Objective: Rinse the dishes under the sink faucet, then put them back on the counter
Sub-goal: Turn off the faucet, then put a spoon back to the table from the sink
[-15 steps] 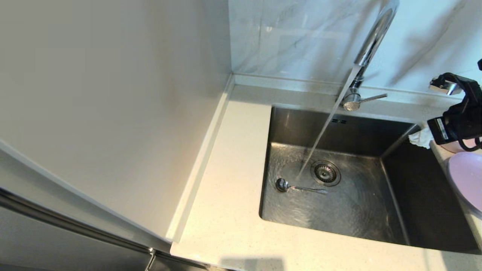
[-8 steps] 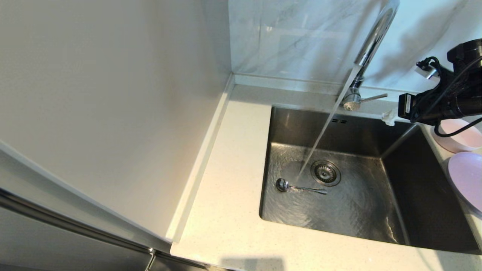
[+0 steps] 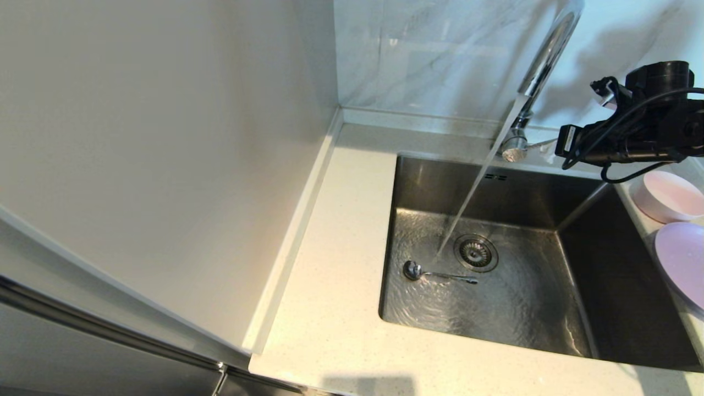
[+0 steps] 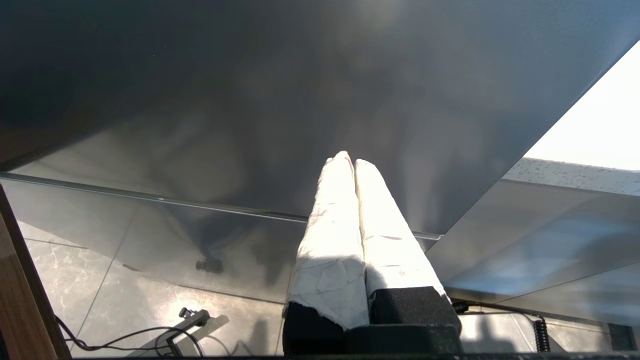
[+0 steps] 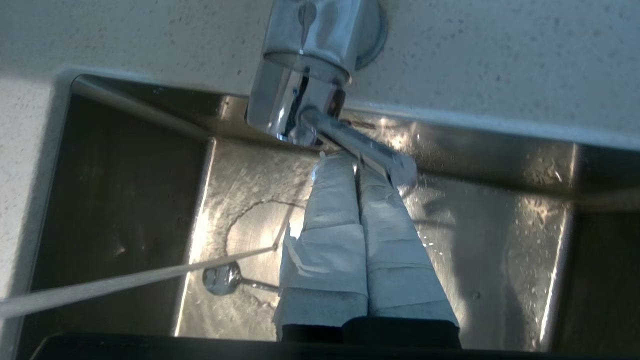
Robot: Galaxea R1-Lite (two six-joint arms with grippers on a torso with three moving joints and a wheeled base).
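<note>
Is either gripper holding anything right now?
No. The right gripper is shut and empty at the chrome faucet's thin side lever; the left gripper is shut, empty, parked.

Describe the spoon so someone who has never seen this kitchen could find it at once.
Look into the steel sink set in the cream counter. On its wet floor, just left of the round drain strainer, lies the spoon: the only dish in the basin, small and shiny, unlike the pink and lilac ones.

Spoon [image 3: 438, 273] in the sink [image 3: 528, 308], left of the drain [image 3: 476, 252]. Faucet [image 3: 542, 66] behind the sink. Bowl [image 3: 666, 195] and plate [image 3: 683, 259] on the counter [image 3: 330, 308], right of the sink, bowl behind plate.
</note>
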